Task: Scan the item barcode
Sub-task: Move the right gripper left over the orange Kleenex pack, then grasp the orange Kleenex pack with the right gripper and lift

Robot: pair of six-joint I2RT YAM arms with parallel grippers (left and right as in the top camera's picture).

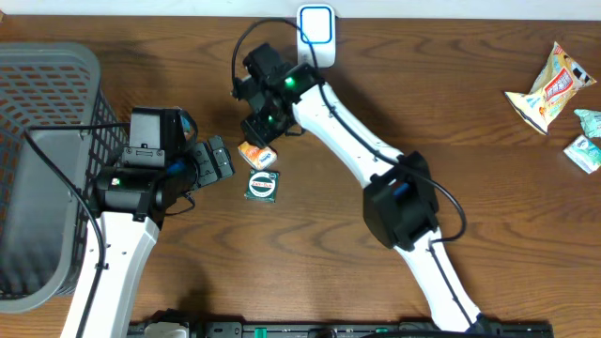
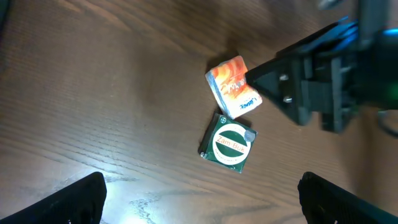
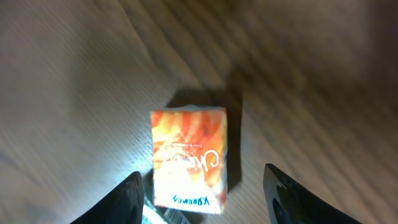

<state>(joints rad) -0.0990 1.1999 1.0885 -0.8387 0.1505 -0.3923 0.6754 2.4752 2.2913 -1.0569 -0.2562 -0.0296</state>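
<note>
Claw (image 3: 202,179), right, astride orange box (image 3: 188,158)

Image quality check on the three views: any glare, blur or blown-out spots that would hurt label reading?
Right wrist: orange packet is washed out toward its lower left with soft print, and the fingers are dark and out of focus. Left wrist: a glare patch on the table, but the green box label is legible. Overhead: even light, sharp, only soft shadows.

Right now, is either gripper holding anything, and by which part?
Nothing is held. The right gripper straddles the orange box, a clear gap on one side; the left gripper is open and empty.
</note>
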